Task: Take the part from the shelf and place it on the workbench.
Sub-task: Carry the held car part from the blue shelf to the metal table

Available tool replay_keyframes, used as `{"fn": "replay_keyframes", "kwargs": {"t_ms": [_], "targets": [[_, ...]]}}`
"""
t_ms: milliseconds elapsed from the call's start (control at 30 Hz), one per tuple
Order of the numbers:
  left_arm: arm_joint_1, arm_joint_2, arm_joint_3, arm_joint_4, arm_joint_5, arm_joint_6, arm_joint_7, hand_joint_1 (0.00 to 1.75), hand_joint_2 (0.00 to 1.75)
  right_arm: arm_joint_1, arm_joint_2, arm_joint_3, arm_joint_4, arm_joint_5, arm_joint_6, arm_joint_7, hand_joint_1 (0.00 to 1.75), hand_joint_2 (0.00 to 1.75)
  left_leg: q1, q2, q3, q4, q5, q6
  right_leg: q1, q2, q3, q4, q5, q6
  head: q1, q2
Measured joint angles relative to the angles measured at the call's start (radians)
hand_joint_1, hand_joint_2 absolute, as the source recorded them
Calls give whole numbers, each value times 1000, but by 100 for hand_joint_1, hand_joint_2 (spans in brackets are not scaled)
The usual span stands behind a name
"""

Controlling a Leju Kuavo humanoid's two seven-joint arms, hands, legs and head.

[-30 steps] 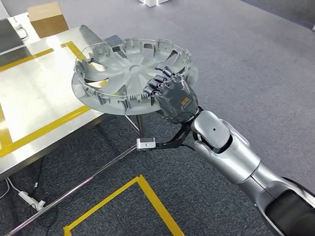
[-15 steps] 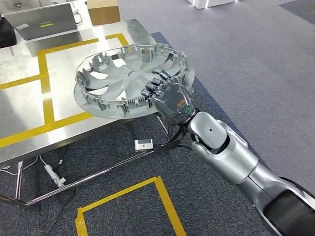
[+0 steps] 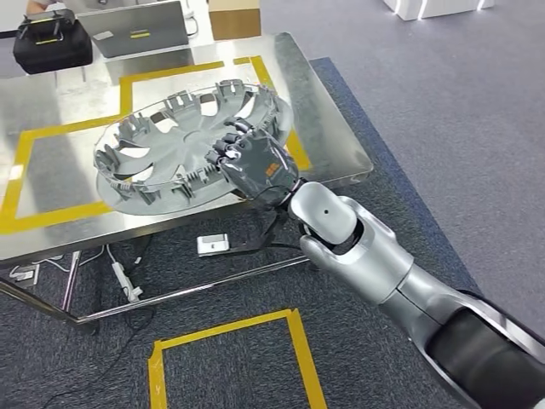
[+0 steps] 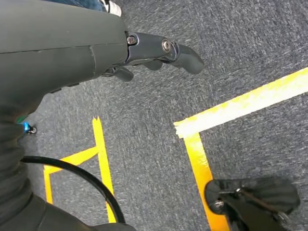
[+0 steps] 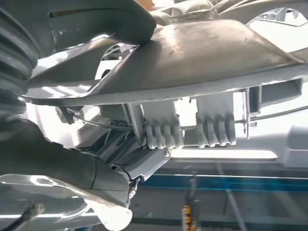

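Right hand grips the wheel cover by its rim, above the table's front edge; left hand empty, fingers apart.

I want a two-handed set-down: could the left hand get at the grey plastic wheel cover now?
Probably not: the left hand hangs over carpet, while the right hand holds the grey plastic wheel cover above the steel workbench.

A black case, a grey laptop and a cardboard box crowded the table beyond the workbench's far edge; the yellow-taped middle lay bare beneath the wheel cover.
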Motion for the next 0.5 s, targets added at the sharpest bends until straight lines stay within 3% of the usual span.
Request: {"fn": "replay_keyframes", "kwargs": {"t_ms": [67, 100, 167, 233, 300, 333, 367, 400, 433, 500], "targets": [[-5, 0, -7, 0, -8, -1, -2, 0, 175, -18, 26, 11, 41, 0, 1, 11, 175, 175, -12, 41, 34, -75, 12, 13, 9, -20, 5, 0, -7, 8, 0, 0], [-7, 0, -11, 0, -13, -1, -2, 0, 175, -26, 39, 15, 67, -1, -1, 16, 175, 175, -16, 43, 34, -79, 7, 19, 13, -31, 6, -1, -10, 12, 1, 0], [-6, 0, -18, 0, -22, -1, -2, 0, 175, -40, 68, 22, 117, -5, -4, 20, 175, 175, -12, 19, 35, -84, 6, 29, 14, -42, 10, -1, -19, 21, 5, 0], [-7, -1, -25, 0, -28, -1, -2, 0, 175, -45, 91, 26, 160, -10, -8, 21, 175, 175, -5, -5, 39, -89, 8, 41, 10, 2, -11, 46, -52, 29, 8, 0], [-11, 0, -29, 0, -30, -2, -2, 0, 175, -46, 102, 29, 192, -12, -13, 21, 175, 175, -1, -33, 39, -90, 9, 49, 7, 58, -77, 175, -110, 31, 13, 0], [-13, 0, -31, 0, -31, -2, -2, 0, 175, -45, 104, 29, 206, -12, -15, 21, 175, 175, -1, -48, 39, -90, 9, 50, 7, 69, -115, 243, -132, 31, 14, 0], [-12, -1, -33, 0, -31, -2, -2, 0, 175, -45, 107, 30, 219, -12, -16, 21, 175, 175, -1, -64, 40, -89, 9, 50, 7, 73, -144, 286, -136, 30, 14, 0], [-11, -1, -35, 0, -31, -2, -2, 0, 175, -45, 110, 30, 230, -12, -16, 21, 175, 175, -1, -80, 41, -89, 9, 50, 7, 76, -156, 290, -118, 28, 14, 0], [-9, -1, -36, 0, -31, -2, -2, 0, 175, -46, 113, 31, 239, -12, -16, 20, 175, 175, -1, -95, 43, -88, 8, 50, 7, 80, -150, 255, -81, 25, 14, 0], [-8, -2, -37, 0, -31, -2, -2, 0, 175, -47, 118, 32, 253, -12, -17, 20, 175, 175, -2, -123, 45, -87, 7, 47, 5, 110, -103, 122, 1, 17, 14, 0]]}}
